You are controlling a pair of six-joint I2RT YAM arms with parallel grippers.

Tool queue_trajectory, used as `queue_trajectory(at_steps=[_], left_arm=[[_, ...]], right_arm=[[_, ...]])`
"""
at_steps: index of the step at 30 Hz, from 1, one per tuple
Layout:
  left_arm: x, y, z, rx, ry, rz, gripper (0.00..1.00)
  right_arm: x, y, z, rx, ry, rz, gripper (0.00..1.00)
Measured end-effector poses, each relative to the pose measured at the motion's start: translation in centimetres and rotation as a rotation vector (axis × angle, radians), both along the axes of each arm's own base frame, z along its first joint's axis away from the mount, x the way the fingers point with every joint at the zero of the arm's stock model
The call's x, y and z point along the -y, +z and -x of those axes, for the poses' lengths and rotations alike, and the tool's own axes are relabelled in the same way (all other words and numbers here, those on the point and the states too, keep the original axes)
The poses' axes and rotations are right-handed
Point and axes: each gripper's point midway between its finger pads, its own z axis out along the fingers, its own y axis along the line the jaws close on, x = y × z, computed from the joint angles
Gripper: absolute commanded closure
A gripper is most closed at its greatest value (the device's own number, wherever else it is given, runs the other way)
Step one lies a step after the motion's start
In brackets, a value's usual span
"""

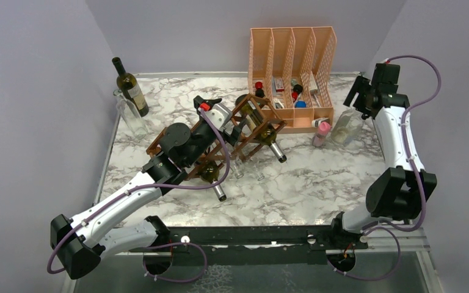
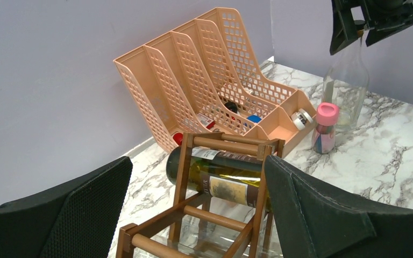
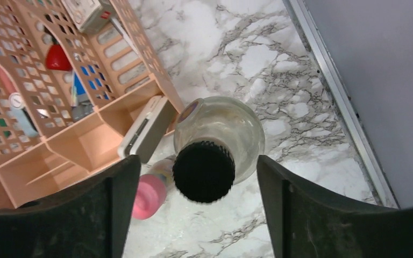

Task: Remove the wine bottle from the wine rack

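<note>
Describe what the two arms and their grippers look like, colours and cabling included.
The left arm and right arm have white link shells joined by chunky black joint housings, with a thin purple cable looping loosely along each. The left gripper and right gripper have broad matte-black fingers. A small red part sits near the left wrist.

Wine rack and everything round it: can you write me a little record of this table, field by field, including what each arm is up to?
table: white marble top
wine rack: brown wooden lattice, mid-table
dark bottles: at least two lying in the rack, necks toward the arms
left gripper: open, holding nothing, facing the rack's end
right gripper: open, above a clear bottle, not gripping it
file organiser: peach plastic, behind the rack
standing bottle: dark, back left corner
</note>
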Motion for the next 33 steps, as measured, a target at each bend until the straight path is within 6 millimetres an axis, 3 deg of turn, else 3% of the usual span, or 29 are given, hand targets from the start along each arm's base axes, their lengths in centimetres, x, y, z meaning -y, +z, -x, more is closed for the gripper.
queue_trajectory(at_steps=[8, 16, 23, 28, 31, 33], left_arm=[[0.0, 0.0, 0.0, 0.000, 0.000, -0.001, 0.01], [0.2, -2.2, -1.6, -0.070, 0.008, -0.017, 0.01], [-1.4, -2.0, -3.7, -0.136, 0.056, 0.027, 0.01], [-1.7, -2.3, -4.2, -0.159, 0.084, 0.045, 0.01], [-2.1, -3.0, -4.8, -0.183, 0.129, 0.052, 0.02], [-2.5, -3.7, -5.4, -0.203, 0.169, 0.049, 0.02]], right_arm=[[-0.8, 4.3, 1.5, 0.089, 0.028, 0.004, 0.11], [-5.1, 7.4, 3.9, 0.142, 0.200, -0.127, 0.07], [-10.9, 6.9, 6.0, 0.097, 0.406, -0.300, 0.03], [-18.4, 5.9, 8.5, 0.046, 0.608, -0.401, 0.00], [-21.9, 4.2, 10.5, -0.010, 0.696, -0.475, 0.00], [-22.5, 2.7, 11.3, -0.041, 0.702, -0.514, 0.00]])
